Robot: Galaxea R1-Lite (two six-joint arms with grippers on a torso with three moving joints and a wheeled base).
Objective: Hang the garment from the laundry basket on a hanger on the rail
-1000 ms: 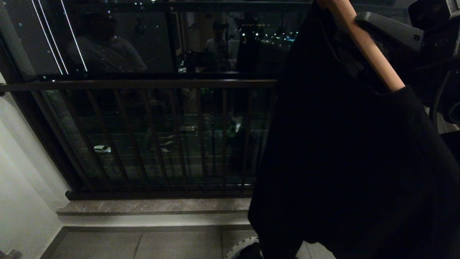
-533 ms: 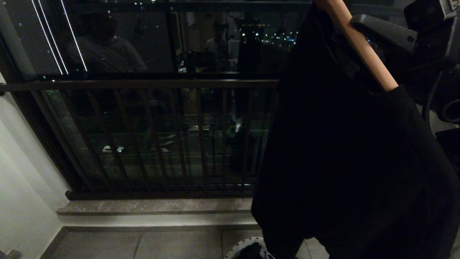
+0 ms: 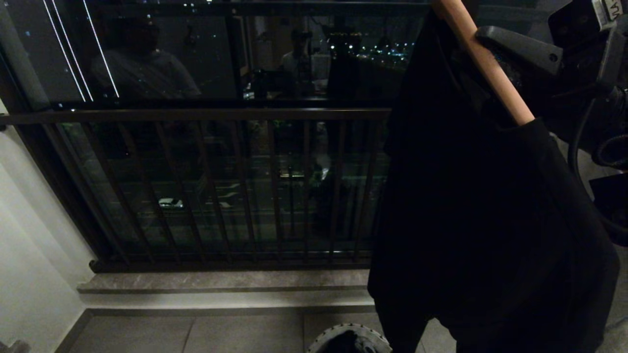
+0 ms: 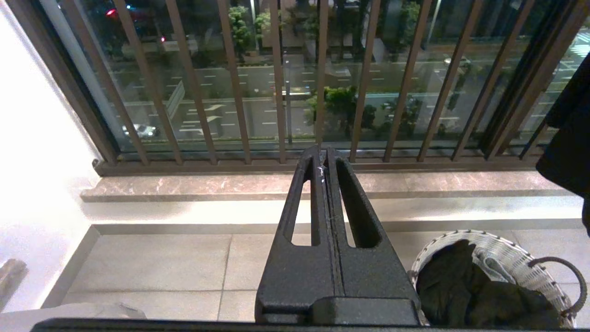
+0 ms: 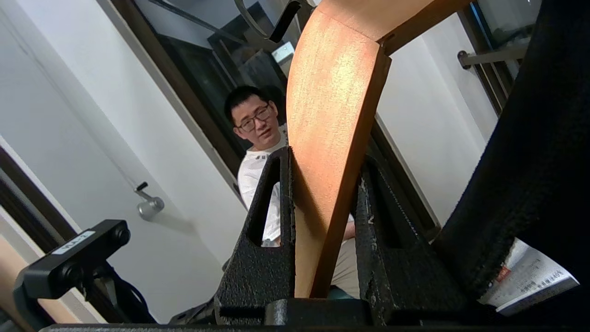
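Right hand (image 5: 322, 221) clamped on wooden hanger (image 5: 332, 138), black garment (image 3: 481, 220) draped, frame right. Left hand (image 4: 325, 159) closed, idle. Laundry basket (image 3: 365, 333) bottom centre. Next: lower hook onto rail, unseen.

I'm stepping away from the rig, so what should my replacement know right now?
Right gripper: jaws shut on the wooden hanger, held high at the right.
Left gripper: jaws shut, empty, parked low facing the balustrade.
Black garment already drapes from the hanger.
Laundry basket sits on the floor, more clothes inside.
Left: hook the hanger on the rail, which is out of view.
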